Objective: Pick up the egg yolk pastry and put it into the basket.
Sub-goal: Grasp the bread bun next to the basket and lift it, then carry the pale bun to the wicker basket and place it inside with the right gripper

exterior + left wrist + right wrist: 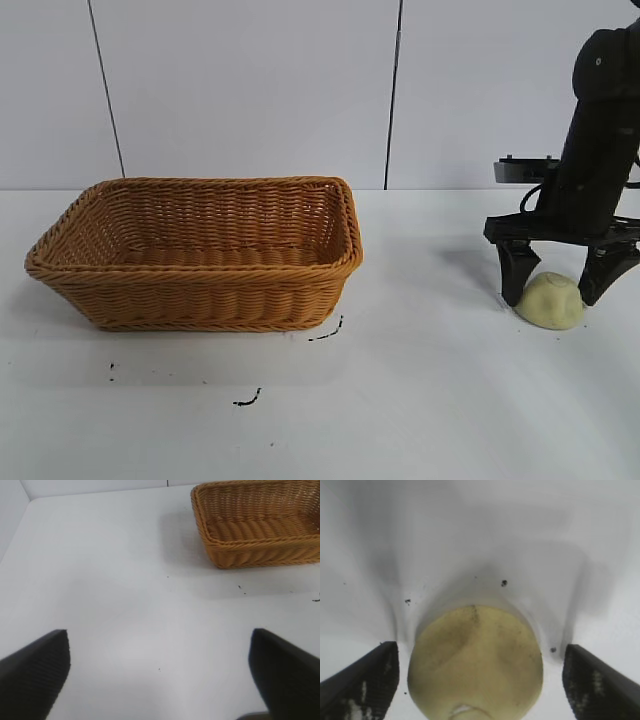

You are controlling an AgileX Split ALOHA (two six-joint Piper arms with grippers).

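We see a wide stretch of bare bench (430,400) between the basket (200,255) and the egg yolk pastry (551,301), with nothing standing on it. The basket's mouth is open from above, and only its flared walls and braided rim rise in the way. Around the pastry, the right gripper (566,282) fingers stand spread on either side, with a gap left at each flank. Ahead of the left gripper (160,675), the bench lies bare up to the basket.

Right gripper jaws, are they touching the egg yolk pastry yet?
Apart. The right wrist view shows bare table between each jaw of the right gripper and the egg yolk pastry.
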